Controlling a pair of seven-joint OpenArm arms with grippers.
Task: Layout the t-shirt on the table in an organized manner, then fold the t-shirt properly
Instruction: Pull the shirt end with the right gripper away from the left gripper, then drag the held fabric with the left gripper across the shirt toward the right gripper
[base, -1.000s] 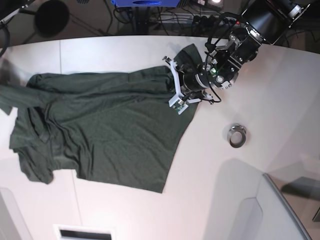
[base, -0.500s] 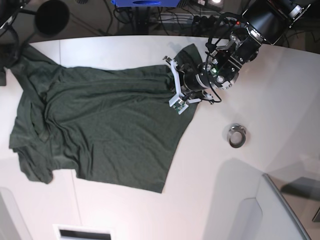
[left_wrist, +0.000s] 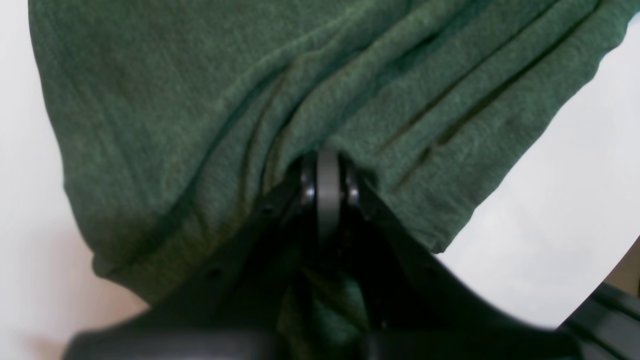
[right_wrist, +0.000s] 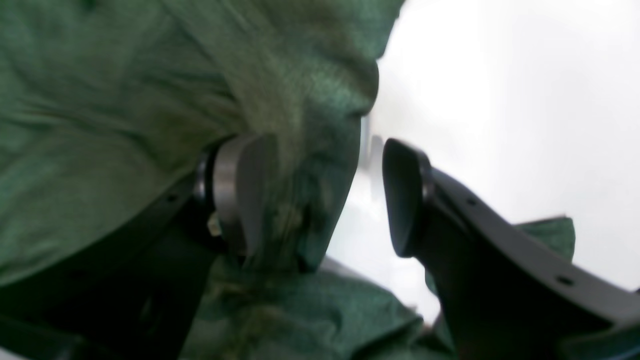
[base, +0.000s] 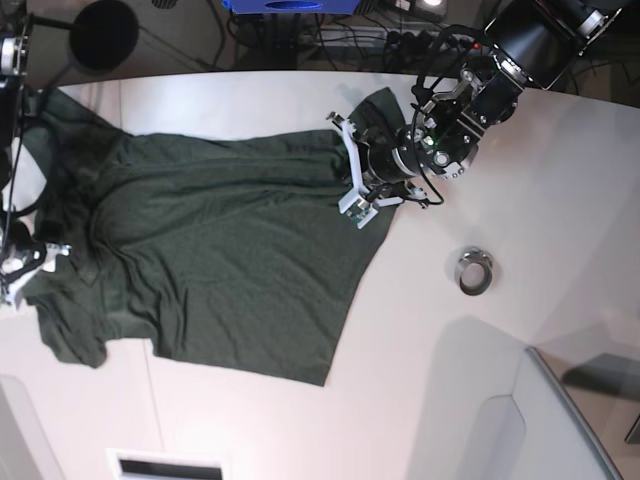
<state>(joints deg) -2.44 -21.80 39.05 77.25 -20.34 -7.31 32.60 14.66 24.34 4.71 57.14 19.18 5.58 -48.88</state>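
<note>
While the left hand (left_wrist: 322, 165) was pinched tight on a bunched edge of the soft, dark green t-shirt (base: 220, 260), the right hand (right_wrist: 320, 195) had its fingers apart, with green cloth draped against one finger (right_wrist: 235, 190). The shirt lay spread, still wrinkled, across the big, smooth white bench (base: 560, 190). A small metal ring (base: 474, 270) sat apart from it.

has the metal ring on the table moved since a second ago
No. The metal ring sits at the same spot on the table in the base view, just as far from the seam line by its lower right.
</note>
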